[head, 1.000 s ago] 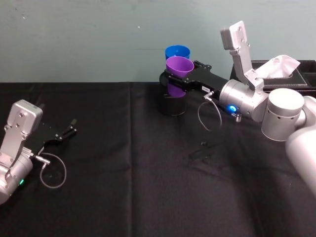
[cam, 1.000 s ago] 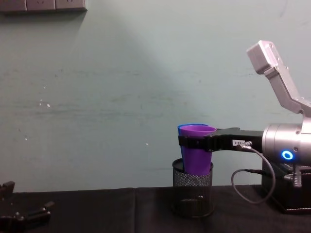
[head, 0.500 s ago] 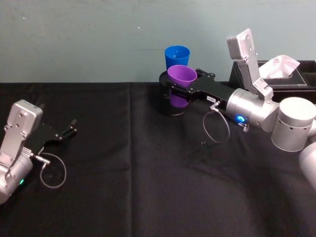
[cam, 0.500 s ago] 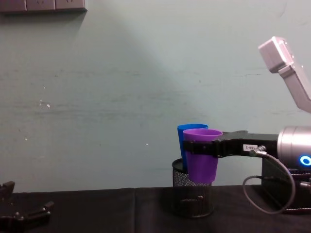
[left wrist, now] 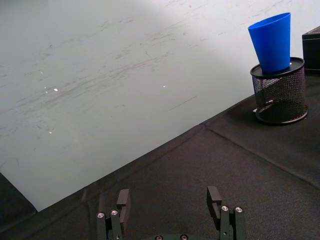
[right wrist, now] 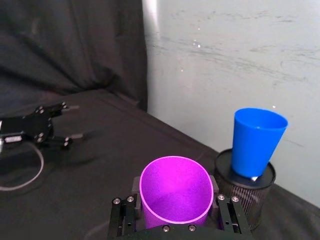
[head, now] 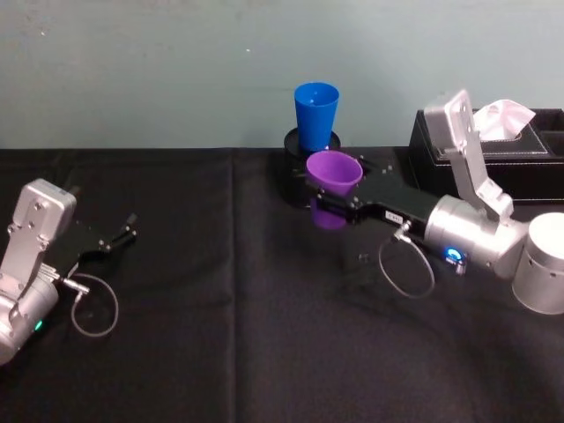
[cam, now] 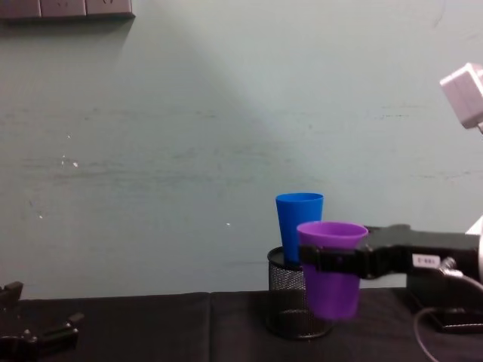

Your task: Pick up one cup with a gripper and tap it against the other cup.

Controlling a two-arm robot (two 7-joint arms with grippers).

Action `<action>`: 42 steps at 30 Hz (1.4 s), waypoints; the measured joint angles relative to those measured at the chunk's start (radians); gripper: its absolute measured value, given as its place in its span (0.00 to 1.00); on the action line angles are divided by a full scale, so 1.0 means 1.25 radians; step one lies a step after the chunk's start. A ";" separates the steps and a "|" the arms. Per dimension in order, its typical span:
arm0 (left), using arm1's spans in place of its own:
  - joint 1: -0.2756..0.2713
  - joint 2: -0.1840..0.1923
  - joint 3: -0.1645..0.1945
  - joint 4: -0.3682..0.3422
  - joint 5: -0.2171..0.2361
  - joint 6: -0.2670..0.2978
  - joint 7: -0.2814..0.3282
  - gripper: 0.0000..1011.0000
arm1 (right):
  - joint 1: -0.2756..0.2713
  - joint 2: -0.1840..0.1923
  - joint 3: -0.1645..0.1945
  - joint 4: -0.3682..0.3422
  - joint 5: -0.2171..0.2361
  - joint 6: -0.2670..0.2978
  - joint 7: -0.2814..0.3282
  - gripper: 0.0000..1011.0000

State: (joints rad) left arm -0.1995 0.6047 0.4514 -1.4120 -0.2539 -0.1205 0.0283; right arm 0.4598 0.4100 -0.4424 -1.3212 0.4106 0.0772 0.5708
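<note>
My right gripper (head: pixel 339 196) is shut on the purple cup (head: pixel 333 179) and holds it upright above the black cloth, in front of the mesh holder. In the chest view the purple cup (cam: pixel 333 268) hangs a little right of the blue cup (cam: pixel 299 222) and apart from it. The blue cup (head: pixel 315 115) stands upright on the black wire-mesh holder (head: pixel 296 167) at the back, by the wall. In the right wrist view the purple cup (right wrist: pixel 175 192) sits between my right gripper's jaws (right wrist: pixel 175 220), with the blue cup (right wrist: pixel 256 140) beyond it. My left gripper (head: pixel 119 234) rests open at the far left.
A black tissue box (head: pixel 520 150) with a white tissue stands at the back right, behind the right arm. A pale wall (head: pixel 159 70) runs along the table's far edge. A seam in the cloth (head: pixel 233 264) runs front to back.
My right gripper has drawn the purple cup back from the blue cup, toward me. The blue cup stays on the holder. The left arm has not moved.
</note>
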 joint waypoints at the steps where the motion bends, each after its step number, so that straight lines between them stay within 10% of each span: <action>1: 0.000 0.000 0.000 0.000 0.000 0.000 0.000 0.99 | -0.006 0.003 -0.001 -0.004 0.001 -0.004 0.000 0.73; 13: 0.000 0.000 0.000 0.000 0.000 0.000 0.000 0.99 | -0.079 0.025 -0.001 -0.014 0.002 -0.083 -0.009 0.73; 42: 0.000 0.000 0.000 0.000 0.000 0.000 0.000 0.99 | -0.094 0.001 -0.019 0.068 -0.027 -0.141 0.020 0.73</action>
State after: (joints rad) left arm -0.1996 0.6047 0.4514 -1.4120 -0.2539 -0.1206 0.0283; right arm 0.3417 0.4118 -0.4657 -1.2364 0.3767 -0.0984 0.5960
